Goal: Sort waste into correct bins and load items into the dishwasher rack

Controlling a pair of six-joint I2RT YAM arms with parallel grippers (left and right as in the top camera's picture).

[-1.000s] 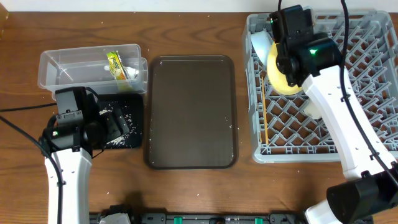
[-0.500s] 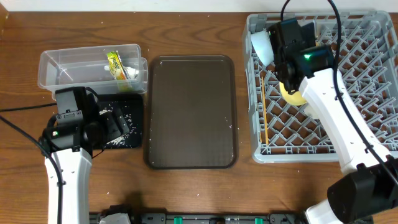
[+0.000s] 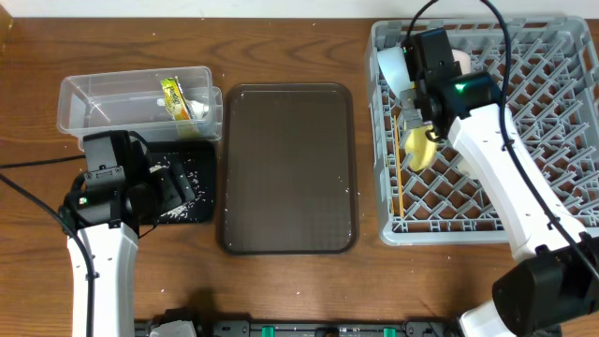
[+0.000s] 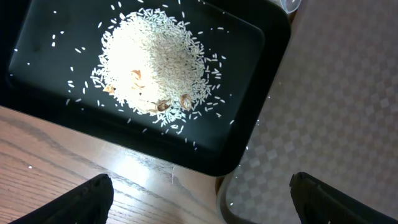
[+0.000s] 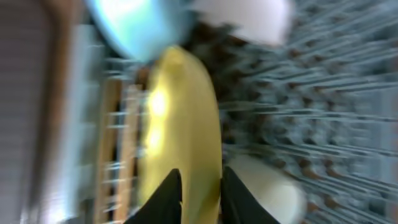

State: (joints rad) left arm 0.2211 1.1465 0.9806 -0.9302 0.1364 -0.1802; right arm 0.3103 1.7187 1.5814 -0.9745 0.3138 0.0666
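Note:
My right gripper [image 3: 418, 124] is opening at the rim of the yellow plate [image 3: 418, 150] and letting it go on edge over the left part of the grey dishwasher rack [image 3: 524, 201]. In the blurred right wrist view my fingers [image 5: 202, 193] are parting around the plate's edge. The light blue bowl [image 3: 391, 67], a white bowl [image 3: 461, 62], a pale cup [image 3: 471, 161] and the wooden chopsticks [image 3: 397, 178] are in the rack. My left gripper [image 4: 202, 202] is open and empty over the black tray [image 4: 261, 68] with the rice heap [image 4: 152, 62]. The yellow-and-green wrapper [image 3: 174, 95] lies in the clear tub [image 3: 89, 103].
A large dark brown serving tray [image 3: 287, 168] lies between the bins and the rack. The black tray [image 3: 201, 208] sits in front of the clear tub at the left. Bare wooden table lies in front of the trays and rack.
My right gripper has turned the yellow plate from nearly flat-on to on edge and lowered it toward the rack's left side by the chopsticks. The left arm has not moved.

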